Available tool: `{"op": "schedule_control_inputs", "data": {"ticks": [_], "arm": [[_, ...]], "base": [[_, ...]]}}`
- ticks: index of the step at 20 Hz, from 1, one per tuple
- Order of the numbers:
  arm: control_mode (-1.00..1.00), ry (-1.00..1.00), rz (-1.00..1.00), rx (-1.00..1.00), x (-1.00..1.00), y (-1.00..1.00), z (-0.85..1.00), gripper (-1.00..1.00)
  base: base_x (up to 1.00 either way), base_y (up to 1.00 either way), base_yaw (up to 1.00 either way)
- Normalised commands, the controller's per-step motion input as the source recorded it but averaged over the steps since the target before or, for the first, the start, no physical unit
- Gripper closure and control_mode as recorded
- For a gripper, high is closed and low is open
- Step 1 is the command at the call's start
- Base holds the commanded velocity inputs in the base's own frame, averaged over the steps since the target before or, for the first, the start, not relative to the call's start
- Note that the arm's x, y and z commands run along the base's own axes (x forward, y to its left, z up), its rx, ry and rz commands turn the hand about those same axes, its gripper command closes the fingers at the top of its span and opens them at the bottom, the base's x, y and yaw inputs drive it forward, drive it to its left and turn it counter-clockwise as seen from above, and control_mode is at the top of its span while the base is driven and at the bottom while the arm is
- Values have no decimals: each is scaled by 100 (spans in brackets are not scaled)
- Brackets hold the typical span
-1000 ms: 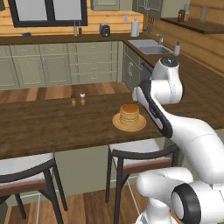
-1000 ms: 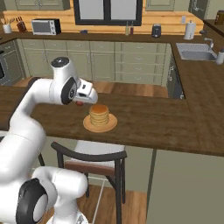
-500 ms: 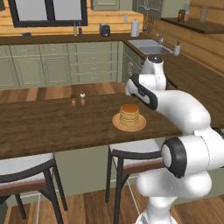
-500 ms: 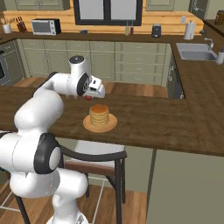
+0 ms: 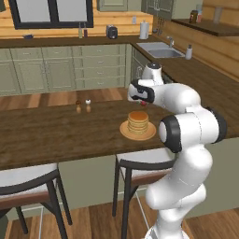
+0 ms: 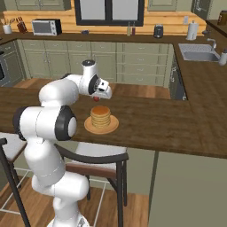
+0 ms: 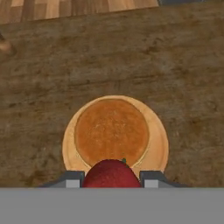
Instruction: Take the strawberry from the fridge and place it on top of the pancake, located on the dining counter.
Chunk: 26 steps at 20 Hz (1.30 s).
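The strawberry, dark red, is pinched between my gripper's fingers, so my gripper is shut on it. Right below lies the pancake, a golden stack on a round tan plate. In the left base view my gripper hovers just above the pancake on the dining counter. From the right base view my gripper hangs over the stack, and a speck of the red strawberry shows at its tip.
Two small shakers stand on the dining counter left of the plate. Stools sit under the counter's near edge. A sink lies in the far counter, and a microwave stands at the back.
My arm has swung its elbow up and round. The hand, still holding the strawberry, has shifted slightly to sit over the pancake stack.
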Motion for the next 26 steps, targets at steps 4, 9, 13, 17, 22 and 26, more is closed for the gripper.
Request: {"op": "schedule_control_inputs", "data": {"ticks": [4,9,13,17,22,26], "arm": [[-100,2,0,0,33,0,-41,100],[-100,7,0,-4,17,0,-62,100],[-100,9,0,-9,22,0,-61,100],[-100,1,0,-1,10,0,-32,100],[-100,0,0,0,6,0,-7,100],[-100,2,0,1,-8,-2,-13,100]], "base": [[0,0,0],[0,0,0],[0,0,0],[0,0,0],[0,0,0],[0,0,0]]}}
